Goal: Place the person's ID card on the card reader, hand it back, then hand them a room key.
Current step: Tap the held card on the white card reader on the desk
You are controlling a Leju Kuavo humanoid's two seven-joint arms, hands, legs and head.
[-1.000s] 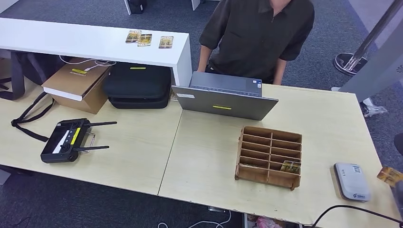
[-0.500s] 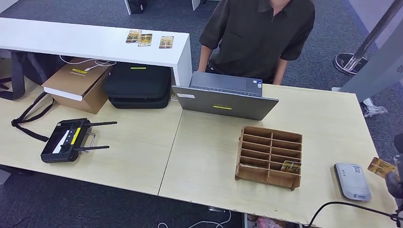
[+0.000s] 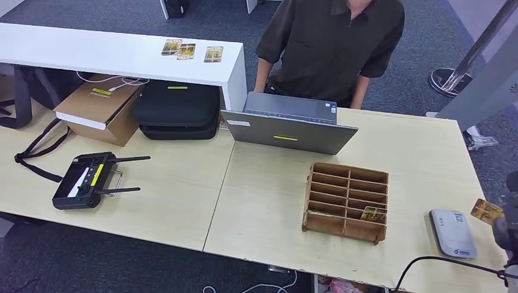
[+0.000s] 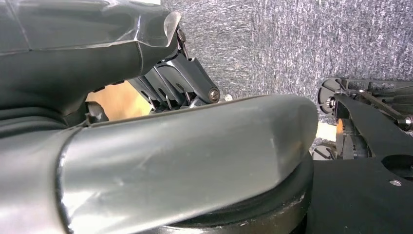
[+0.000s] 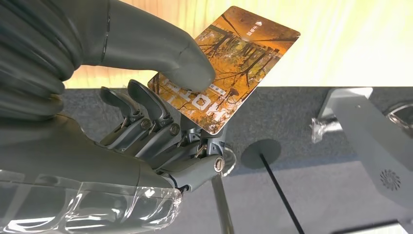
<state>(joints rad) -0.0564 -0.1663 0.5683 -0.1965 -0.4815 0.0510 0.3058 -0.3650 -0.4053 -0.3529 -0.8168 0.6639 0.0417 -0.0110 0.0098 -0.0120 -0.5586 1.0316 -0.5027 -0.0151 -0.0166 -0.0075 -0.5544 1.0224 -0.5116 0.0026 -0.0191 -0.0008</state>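
An orange autumn-print card (image 3: 487, 212) is pinched between the thumb and fingers of my right hand (image 3: 507, 229) at the table's right edge. It hovers just right of the grey-white card reader (image 3: 452, 232), apart from it. The right wrist view shows the card (image 5: 229, 68) held by one end, with the thumb (image 5: 185, 63) on its printed face. The person (image 3: 333, 43) in a dark shirt stands behind the laptop (image 3: 287, 125). My left hand (image 4: 165, 83) hangs over grey carpet with nothing in it.
A wooden slot rack (image 3: 346, 201) left of the reader holds a card (image 3: 372, 214) in a front slot. Three cards (image 3: 186, 50) lie on the white counter (image 3: 91, 52). A black antenna device (image 3: 85, 180) sits at the left. A black cable (image 3: 440, 262) arcs near the reader.
My right hand has carried the card a little left and up, closer to the card reader. Everything else has stayed put.
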